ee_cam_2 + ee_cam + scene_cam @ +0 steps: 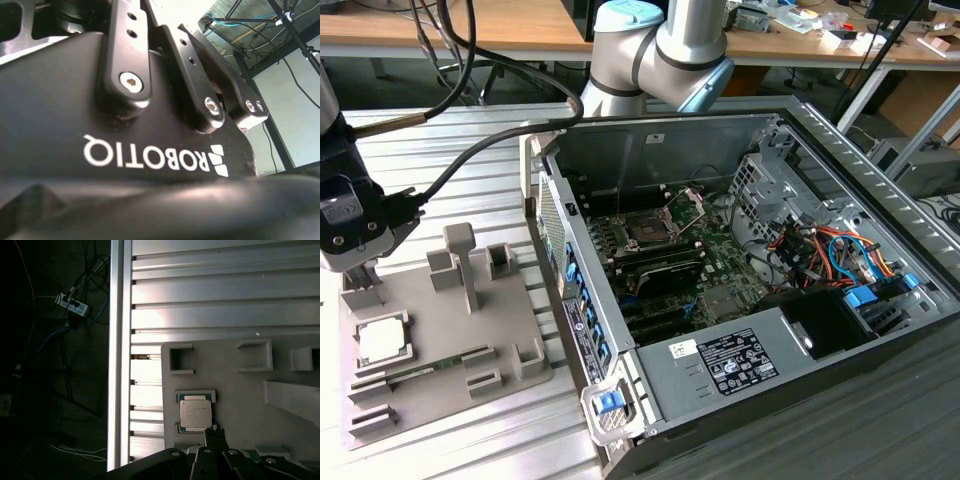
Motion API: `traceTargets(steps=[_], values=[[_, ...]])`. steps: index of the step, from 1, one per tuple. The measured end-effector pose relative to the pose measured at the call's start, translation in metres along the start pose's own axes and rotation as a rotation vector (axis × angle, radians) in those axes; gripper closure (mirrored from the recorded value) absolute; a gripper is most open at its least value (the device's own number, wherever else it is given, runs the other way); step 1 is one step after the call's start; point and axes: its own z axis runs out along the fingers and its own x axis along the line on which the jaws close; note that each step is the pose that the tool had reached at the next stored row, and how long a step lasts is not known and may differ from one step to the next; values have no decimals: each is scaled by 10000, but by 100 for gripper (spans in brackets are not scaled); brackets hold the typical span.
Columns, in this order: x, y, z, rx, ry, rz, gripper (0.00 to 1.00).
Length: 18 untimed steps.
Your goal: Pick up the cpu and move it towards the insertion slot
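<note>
Hanging over the grey holder plate [440,330], the claw [362,285] sits near the cpu [382,340] without touching it; it is pressed together. The cpu lies flat in its pocket, silvery top up. It is almost square, with no clear long axis, and its sides run parallel to the plate's edges. Well apart, toward the exterior view's right, the insertion slot [645,230] sits inside the open computer case [880,170] on the slatted counter [470,170].

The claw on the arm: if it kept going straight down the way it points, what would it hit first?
The claw would probably meet the cpu; depth is unclear, so it may catch the cpu's edge.
</note>
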Motion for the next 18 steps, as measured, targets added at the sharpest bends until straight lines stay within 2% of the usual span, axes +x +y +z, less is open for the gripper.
traceTargets(steps=[18], values=[[1,-55,29,0,0,-1,89]])
